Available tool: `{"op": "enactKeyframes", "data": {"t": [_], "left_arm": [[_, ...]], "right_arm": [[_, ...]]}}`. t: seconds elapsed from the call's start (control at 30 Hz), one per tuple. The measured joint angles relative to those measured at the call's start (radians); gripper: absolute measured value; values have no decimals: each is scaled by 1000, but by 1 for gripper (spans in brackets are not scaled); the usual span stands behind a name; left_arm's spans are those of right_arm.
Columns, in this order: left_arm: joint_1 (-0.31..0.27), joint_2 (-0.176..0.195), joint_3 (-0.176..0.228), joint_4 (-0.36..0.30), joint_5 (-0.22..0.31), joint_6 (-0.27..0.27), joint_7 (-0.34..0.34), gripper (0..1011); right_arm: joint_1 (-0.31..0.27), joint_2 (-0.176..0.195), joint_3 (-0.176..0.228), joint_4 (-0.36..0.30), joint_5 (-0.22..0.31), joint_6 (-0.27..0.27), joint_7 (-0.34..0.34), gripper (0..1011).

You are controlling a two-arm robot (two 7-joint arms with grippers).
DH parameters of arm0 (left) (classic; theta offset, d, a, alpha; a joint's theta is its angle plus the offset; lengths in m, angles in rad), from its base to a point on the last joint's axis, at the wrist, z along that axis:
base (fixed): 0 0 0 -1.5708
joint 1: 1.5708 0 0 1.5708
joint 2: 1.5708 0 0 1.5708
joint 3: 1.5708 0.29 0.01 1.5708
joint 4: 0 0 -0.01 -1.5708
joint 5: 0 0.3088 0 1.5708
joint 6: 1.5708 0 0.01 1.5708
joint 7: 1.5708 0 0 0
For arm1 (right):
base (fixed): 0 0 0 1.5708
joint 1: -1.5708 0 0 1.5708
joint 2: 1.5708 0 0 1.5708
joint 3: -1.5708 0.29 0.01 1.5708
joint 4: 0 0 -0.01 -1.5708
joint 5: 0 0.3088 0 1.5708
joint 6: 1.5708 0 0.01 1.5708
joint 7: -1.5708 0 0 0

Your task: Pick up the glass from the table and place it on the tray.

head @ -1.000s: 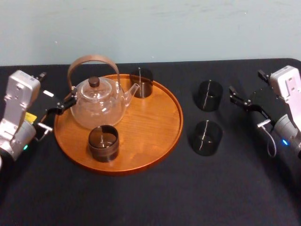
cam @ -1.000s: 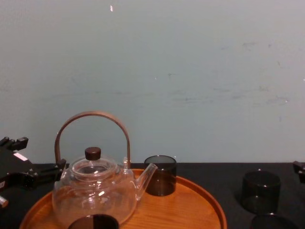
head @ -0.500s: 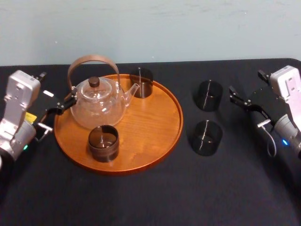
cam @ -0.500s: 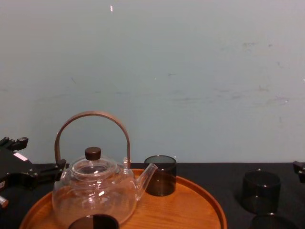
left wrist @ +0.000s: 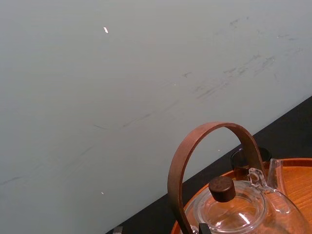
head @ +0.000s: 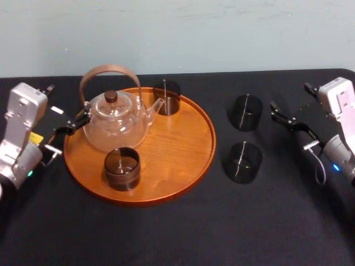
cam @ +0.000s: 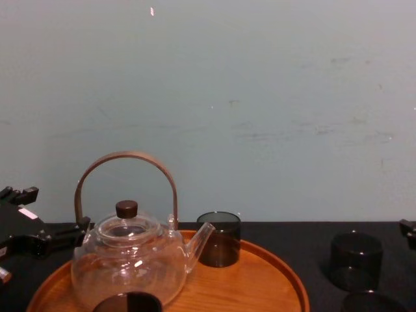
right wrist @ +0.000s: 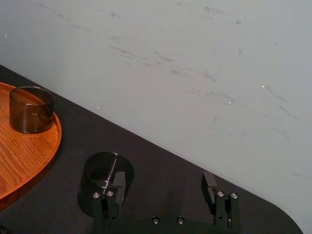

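Tabletop (head: 177,233) carries two dark glasses to the right of the tray (head: 186,160): far glass (head: 246,112) and near glass (head: 242,161). Both stand upright, mouths up, long axis vertical, clear of each other and of the tray rim. Right pincer (right wrist: 164,184) is spread wide and empty, near the far glass on its right side, not touching. Left pincer (head: 72,126) is parked just beside the tray's left rim, by the teapot (head: 116,119). The tray's front right part is bare wood.

Silver-grey arms (head: 19,133) carry black, screw-studded end effectors (right wrist: 164,181).
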State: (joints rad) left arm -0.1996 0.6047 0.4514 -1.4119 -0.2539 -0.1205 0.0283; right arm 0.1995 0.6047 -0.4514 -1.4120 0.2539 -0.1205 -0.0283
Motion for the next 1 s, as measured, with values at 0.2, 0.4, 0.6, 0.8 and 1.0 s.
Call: {"op": "enactKeyframes", "data": {"t": [0.2,0.4,0.6,0.8,1.0], "left_arm": [[0,0,0,0,0,0,0,1009],[0,0,0,0,0,0,0,1010],[0,0,0,0,0,0,0,1010],[0,0,0,0,0,0,0,1010],[0,0,0,0,0,0,0,1009]], "right_arm": [[0,0,0,0,0,0,0,1002],[0,0,0,0,0,0,0,1002],[0,0,2,1,0,0,2,1002],[-10,5,25,6,10,-3,34,1002],[-49,27,48,-38,14,-8,58,1002]]}}
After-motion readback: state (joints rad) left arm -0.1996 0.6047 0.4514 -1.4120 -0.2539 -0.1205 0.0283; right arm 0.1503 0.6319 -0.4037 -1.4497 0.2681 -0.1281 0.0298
